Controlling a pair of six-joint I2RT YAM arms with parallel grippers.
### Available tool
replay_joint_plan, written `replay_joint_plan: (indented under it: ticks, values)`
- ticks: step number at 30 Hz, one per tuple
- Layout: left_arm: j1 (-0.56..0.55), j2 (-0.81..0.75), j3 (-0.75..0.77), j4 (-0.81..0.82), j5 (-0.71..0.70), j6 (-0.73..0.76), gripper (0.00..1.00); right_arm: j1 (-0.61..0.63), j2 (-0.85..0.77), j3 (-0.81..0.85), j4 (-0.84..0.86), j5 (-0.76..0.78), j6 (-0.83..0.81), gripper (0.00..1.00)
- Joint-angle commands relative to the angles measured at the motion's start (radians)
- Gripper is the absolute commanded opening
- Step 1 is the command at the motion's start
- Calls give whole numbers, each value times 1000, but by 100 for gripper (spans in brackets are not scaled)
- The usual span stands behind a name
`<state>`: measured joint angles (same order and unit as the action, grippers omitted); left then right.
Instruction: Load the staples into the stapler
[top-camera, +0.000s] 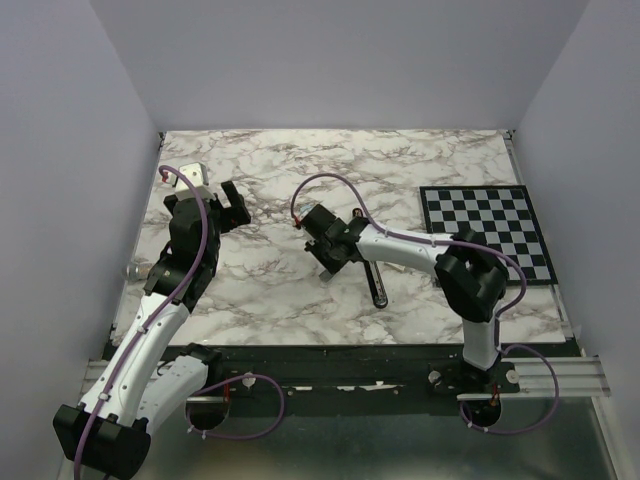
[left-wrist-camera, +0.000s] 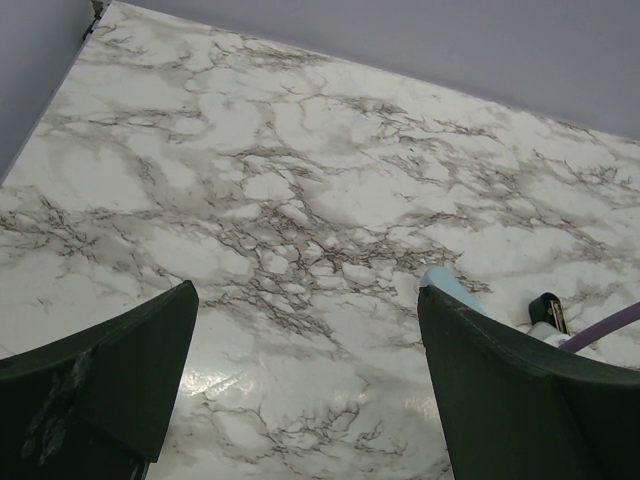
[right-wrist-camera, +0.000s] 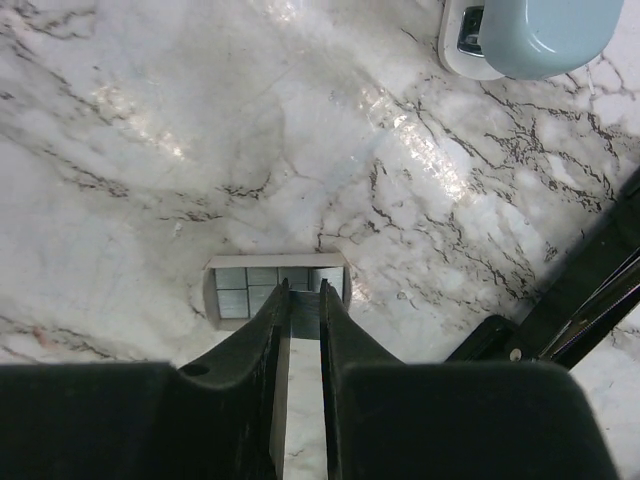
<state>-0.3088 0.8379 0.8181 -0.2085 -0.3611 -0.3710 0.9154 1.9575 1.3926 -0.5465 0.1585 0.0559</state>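
In the right wrist view a small white tray (right-wrist-camera: 275, 262) lies on the marble and holds several grey blocks of staples. My right gripper (right-wrist-camera: 304, 290) points down at the tray's near edge, its fingers pinched on one grey strip of staples (right-wrist-camera: 305, 314). The black stapler (right-wrist-camera: 580, 285) lies to the right of the gripper, a silvery rail showing along it. From above, the stapler (top-camera: 375, 285) is a slim black bar just right of the right gripper (top-camera: 324, 264), which partly hides the tray. My left gripper (top-camera: 228, 208) hangs open over bare marble at the left, holding nothing (left-wrist-camera: 305, 340).
A light-blue rounded object on a white base (right-wrist-camera: 545, 30) sits beyond the tray; its edge shows behind my left gripper's right finger (left-wrist-camera: 447, 286). A black-and-white checkerboard mat (top-camera: 487, 232) lies at the right of the table. Grey walls close in three sides.
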Motion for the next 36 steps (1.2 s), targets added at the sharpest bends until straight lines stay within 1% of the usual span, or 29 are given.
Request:
replay_joint_plan:
  ticks: [1,10,16,20,27,31,36]
  values:
    - [7,-16,-5,17,25,-3,99,4,-66,-13,0,-51,25,21]
    - [7,-14,-5,18,28,-5,99,-10,-133,-46,8,-19,51,21]
    - [7,-13,-5,20,36,-6,99,-46,-250,-181,63,-13,94,21]
    - [7,-16,-5,20,36,-6,99,-73,-373,-289,115,-5,143,21]
    - [7,-14,-7,20,39,-8,99,-125,-529,-463,210,36,203,21]
    - [7,-16,-7,20,37,-8,99,-159,-568,-530,253,30,237,20]
    - [7,-13,-7,18,33,-6,99,-179,-566,-581,306,24,262,20]
